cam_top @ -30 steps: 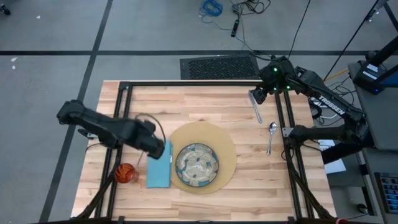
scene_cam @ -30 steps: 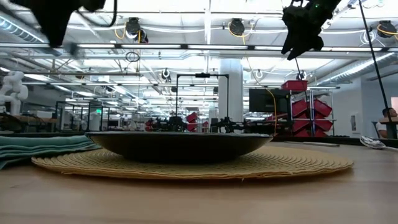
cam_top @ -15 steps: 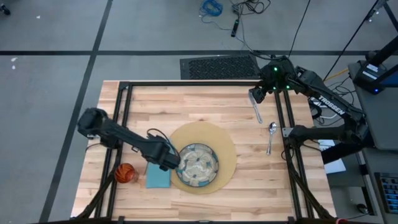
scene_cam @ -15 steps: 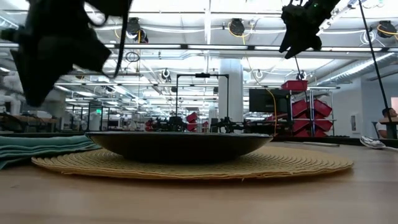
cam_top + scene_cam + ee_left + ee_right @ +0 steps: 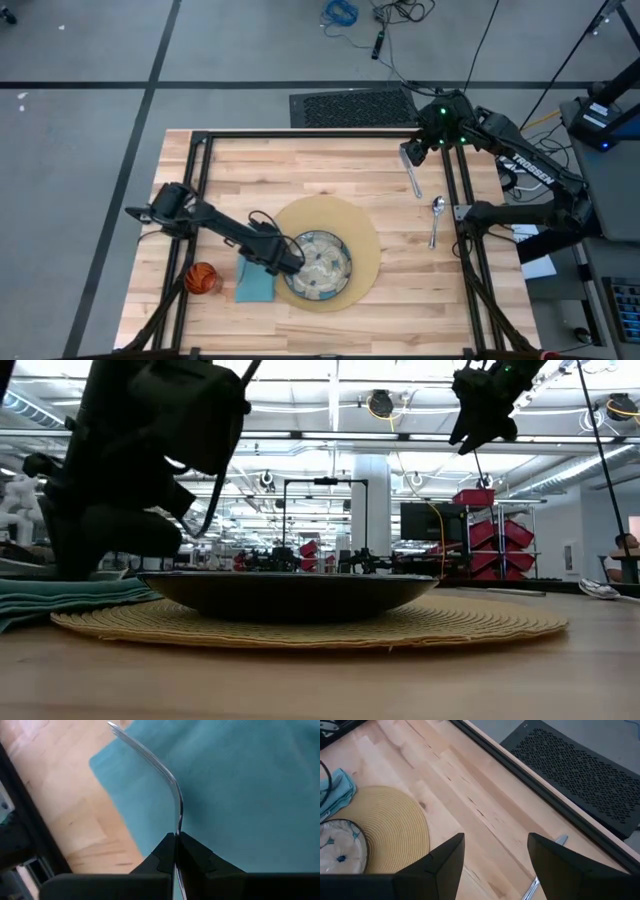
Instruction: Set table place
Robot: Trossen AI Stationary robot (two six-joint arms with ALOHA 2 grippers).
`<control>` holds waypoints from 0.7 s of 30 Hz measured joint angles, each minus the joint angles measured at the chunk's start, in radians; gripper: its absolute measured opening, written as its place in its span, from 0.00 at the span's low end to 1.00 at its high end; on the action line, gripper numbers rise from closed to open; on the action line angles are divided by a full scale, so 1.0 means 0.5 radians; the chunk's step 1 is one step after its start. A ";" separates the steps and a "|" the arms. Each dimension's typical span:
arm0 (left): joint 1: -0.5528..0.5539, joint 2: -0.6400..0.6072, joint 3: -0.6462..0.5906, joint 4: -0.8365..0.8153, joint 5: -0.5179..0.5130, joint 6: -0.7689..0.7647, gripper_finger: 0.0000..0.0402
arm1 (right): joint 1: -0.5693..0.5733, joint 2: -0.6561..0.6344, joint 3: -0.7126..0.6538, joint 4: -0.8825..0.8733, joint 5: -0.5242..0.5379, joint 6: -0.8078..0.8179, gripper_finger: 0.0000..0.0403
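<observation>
My left gripper is low over the light-blue napkin, by the napkin's left edge. It is shut on a silver fork. The plate sits on the round tan mat. An orange cup stands left of the napkin. A knife and a spoon lie on the table at the right. My right gripper is open and empty above the knife's far end. My left gripper pinches the fork's thin shaft between its two fingertips. The fork shows edge-on and runs forward from the fingers along their line, curving over the napkin. Which end it holds, and whether the free end touches the napkin, I cannot tell.
The black frame runs along the table's edges, with uprights at the left and right. Bare wood lies between the mat and the far edge.
My left gripper has gone almost straight down to low over the napkin's left edge. It has stayed shut.
</observation>
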 joint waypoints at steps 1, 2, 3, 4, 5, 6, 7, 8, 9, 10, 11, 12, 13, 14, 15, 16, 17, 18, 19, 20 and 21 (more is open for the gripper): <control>0.005 0.012 0.000 0.022 -0.007 0.004 0.00 | 0.000 0.000 0.000 0.000 -0.015 0.000 0.52; 0.008 0.018 0.000 0.051 -0.023 0.010 0.00 | 0.000 0.000 0.000 0.000 -0.036 0.001 0.52; 0.009 0.021 0.000 0.079 -0.041 0.018 0.00 | 0.001 0.000 0.000 0.000 -0.043 0.001 0.52; 0.012 0.023 0.000 0.106 -0.045 0.031 0.00 | 0.001 0.000 0.000 0.000 -0.047 0.001 0.52; 0.017 0.023 0.000 0.130 -0.048 0.057 0.00 | 0.001 0.001 0.000 0.000 -0.048 0.001 0.52; 0.018 0.023 0.000 0.142 -0.050 0.079 0.00 | 0.001 0.001 0.000 -0.001 -0.048 0.001 0.52; 0.018 0.022 0.000 0.147 -0.051 0.103 0.00 | 0.000 0.001 0.000 -0.002 -0.048 0.001 0.52; 0.018 0.022 0.000 0.155 -0.052 0.115 0.00 | 0.000 0.001 0.000 -0.001 -0.047 0.001 0.52; 0.018 0.022 0.000 0.161 -0.054 0.125 0.00 | 0.000 0.001 0.000 -0.002 -0.047 0.001 0.52; 0.018 0.022 0.000 0.165 -0.055 0.141 0.00 | 0.000 0.002 0.000 -0.001 -0.047 0.002 0.52; 0.018 0.022 0.000 0.167 -0.055 0.162 0.00 | 0.001 0.002 0.000 -0.001 -0.047 0.002 0.52; 0.018 0.022 0.000 0.169 -0.055 0.169 0.00 | 0.000 0.002 0.000 -0.001 -0.047 0.002 0.52; 0.018 0.022 0.000 0.170 -0.055 0.172 0.00 | 0.001 0.002 0.000 -0.001 -0.047 0.001 0.52; 0.018 0.022 0.000 0.171 -0.055 0.172 0.00 | 0.000 0.003 0.000 -0.001 -0.047 0.001 0.52; 0.018 0.021 0.000 0.171 -0.055 0.171 0.00 | 0.000 0.003 0.000 -0.001 -0.047 0.001 0.52; 0.018 0.021 0.000 0.173 -0.054 0.173 0.00 | 0.000 0.003 0.000 0.000 -0.047 0.001 0.52; 0.018 0.021 0.000 0.178 -0.054 0.175 0.01 | 0.000 0.003 0.000 -0.001 -0.047 0.001 0.52; 0.018 0.021 0.001 0.187 -0.054 0.175 0.02 | 0.001 0.003 0.000 -0.001 -0.047 0.001 0.52; 0.018 0.021 0.002 0.198 -0.052 0.175 0.03 | 0.001 0.003 0.000 0.000 -0.047 0.001 0.52; 0.018 0.021 0.002 0.203 -0.051 0.177 0.05 | 0.000 0.003 0.000 -0.001 -0.047 0.001 0.52; 0.018 0.021 0.002 0.201 -0.051 0.176 0.07 | 0.000 0.003 0.000 -0.001 -0.047 0.001 0.52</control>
